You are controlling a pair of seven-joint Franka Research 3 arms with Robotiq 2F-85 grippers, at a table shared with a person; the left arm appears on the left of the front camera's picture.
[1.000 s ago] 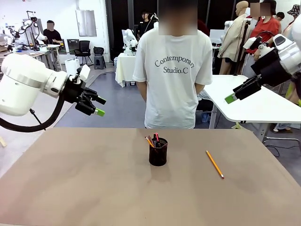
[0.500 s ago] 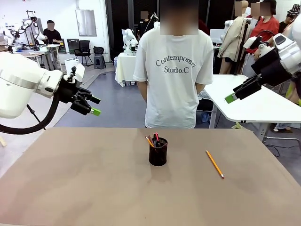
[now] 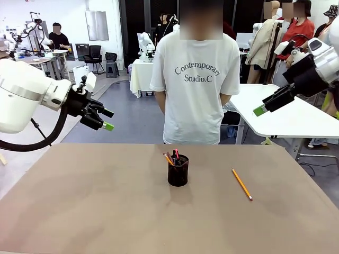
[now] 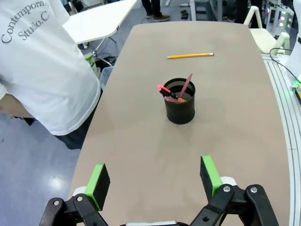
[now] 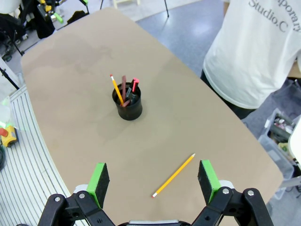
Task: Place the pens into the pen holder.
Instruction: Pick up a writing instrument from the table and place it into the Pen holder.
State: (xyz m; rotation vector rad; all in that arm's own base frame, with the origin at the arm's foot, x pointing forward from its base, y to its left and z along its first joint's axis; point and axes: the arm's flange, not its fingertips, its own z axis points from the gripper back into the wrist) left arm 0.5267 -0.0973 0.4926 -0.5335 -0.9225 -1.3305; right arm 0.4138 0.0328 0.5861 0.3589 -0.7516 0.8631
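A bare brown table (image 3: pixel 79 201) is seen from the robot's side. At its middle stands the black mesh holder (image 3: pixel 178 170), in which at least four pens (image 3: pixel 172 157) are already leaned: one yellow-orange, two brownish-pink, one dark with a red tip. A yellow pencil (image 3: pixel 242 184) lies flat on the table to the holder's right, well apart from it and not yet collected.

Higher and farther out, the left hand (image 3: pixel 108 119) and the right hand (image 3: pixel 262 107) are held in the air at either side, each with its jaws spread wide and nothing gripped. A person (image 3: pixel 195 79) in a white T-shirt stands at the far edge.

The pencil is judged to be the step in hand, and the right hand the better placed for it. The jaws should be turned across the shaft, lowered near its middle until the tips almost meet the table, then closed gently so the thin shaft is not rolled away. The pencil should be tipped upright and released over the free part of the holder's mouth, so that the leaning pens and the light holder are not knocked.
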